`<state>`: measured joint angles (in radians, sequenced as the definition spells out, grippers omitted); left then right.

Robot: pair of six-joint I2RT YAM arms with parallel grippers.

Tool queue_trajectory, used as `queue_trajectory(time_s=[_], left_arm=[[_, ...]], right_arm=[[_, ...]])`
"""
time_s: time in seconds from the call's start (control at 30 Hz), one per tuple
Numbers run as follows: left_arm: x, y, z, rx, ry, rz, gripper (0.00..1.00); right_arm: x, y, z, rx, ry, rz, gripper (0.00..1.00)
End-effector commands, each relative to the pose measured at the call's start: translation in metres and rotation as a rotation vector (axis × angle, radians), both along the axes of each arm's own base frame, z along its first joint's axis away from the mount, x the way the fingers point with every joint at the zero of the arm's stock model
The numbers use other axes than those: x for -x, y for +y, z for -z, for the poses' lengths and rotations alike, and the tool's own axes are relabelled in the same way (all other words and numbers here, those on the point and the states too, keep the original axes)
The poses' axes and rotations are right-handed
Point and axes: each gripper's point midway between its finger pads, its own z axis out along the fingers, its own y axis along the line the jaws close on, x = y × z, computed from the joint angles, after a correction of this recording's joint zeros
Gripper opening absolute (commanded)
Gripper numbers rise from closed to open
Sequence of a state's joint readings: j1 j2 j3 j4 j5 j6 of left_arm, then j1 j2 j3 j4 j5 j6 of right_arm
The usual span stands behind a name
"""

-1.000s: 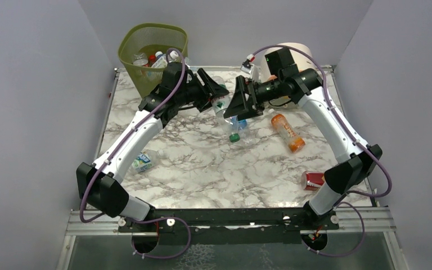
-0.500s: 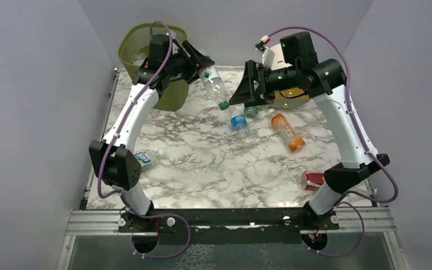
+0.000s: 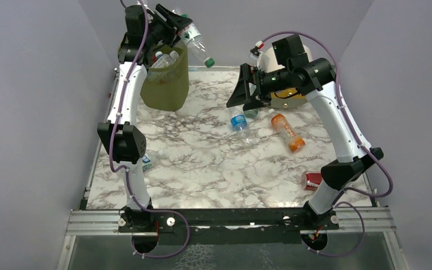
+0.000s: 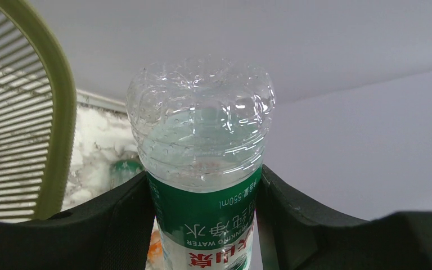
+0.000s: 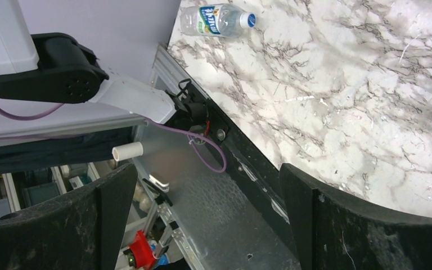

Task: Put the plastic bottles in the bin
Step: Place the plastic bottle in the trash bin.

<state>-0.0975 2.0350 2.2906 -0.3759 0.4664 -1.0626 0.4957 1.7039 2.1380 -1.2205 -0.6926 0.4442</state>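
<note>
Tool on the left arm stays clamped on a clear green-labelled plastic bottle, now lifted from over the marble table to just beside the rim of the olive-green mesh bin. Release looks near. Right tool hangs spread, empty.

The bin is olive-green mesh, the bottle clear with green label, the table white veined grey.
</note>
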Motion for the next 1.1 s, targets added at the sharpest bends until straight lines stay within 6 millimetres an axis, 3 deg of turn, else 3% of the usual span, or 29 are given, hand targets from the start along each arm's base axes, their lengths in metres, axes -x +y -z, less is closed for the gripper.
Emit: queue_trajectory(time_s=[0.0,0.13,0.43,0.73,1.07], left_arm=[[-0.013,0.030,-0.045,0.098,-0.141,-0.044,0.51],[-0.027,0.063,-0.053,0.121,-0.193,-0.119,0.51],[-0.051,0.126,-0.053,0.034,-0.284,-0.319,0.52],[-0.069,0.177,-0.046,-0.063,-0.336,-0.488,0.52],[-0.074,0.211,-0.034,-0.157,-0.339,-0.673,0.54]], right_arm=[[-0.009,0.000,0.005,0.023,-0.017,-0.001,1.00],[-0.013,-0.001,0.011,0.032,-0.009,-0.005,1.00],[-0.017,-0.001,0.022,0.037,0.018,-0.028,1.00],[-0.017,-0.001,0.027,0.040,0.038,-0.043,1.00],[-0.020,0.001,0.031,0.035,0.050,-0.060,0.99]])
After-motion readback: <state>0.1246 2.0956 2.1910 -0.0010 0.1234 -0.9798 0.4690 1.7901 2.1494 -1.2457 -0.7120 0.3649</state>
